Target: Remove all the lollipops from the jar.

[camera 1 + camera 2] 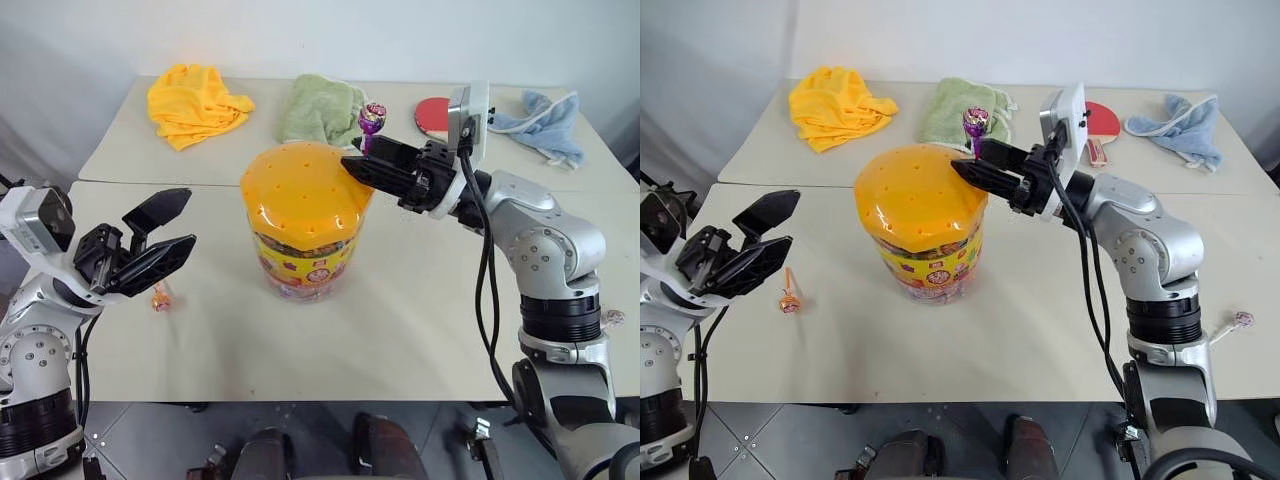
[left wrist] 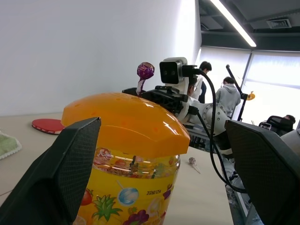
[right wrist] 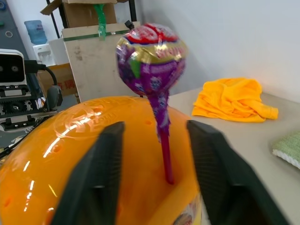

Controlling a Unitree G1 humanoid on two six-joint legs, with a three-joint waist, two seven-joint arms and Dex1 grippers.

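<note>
Purple-wrapped lollipop [image 3: 151, 58] stood upright in the orange domed lid of the clear plastic jar [image 1: 305, 225] mid-table, right gripper [image 3: 155, 154] fingers straddling its stick, not yet clamped; left gripper [image 1: 160, 237] waited open.

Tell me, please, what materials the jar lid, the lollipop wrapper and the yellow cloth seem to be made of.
Jar lid: probably moulded plastic, glossy orange, with bright highlights and small holes.
Lollipop wrapper: looks like thin printed film, purple, shiny and crinkled; whether foil or plastic I cannot tell.
Yellow cloth: soft matte fabric, perhaps towelling, lying in loose folds.
</note>
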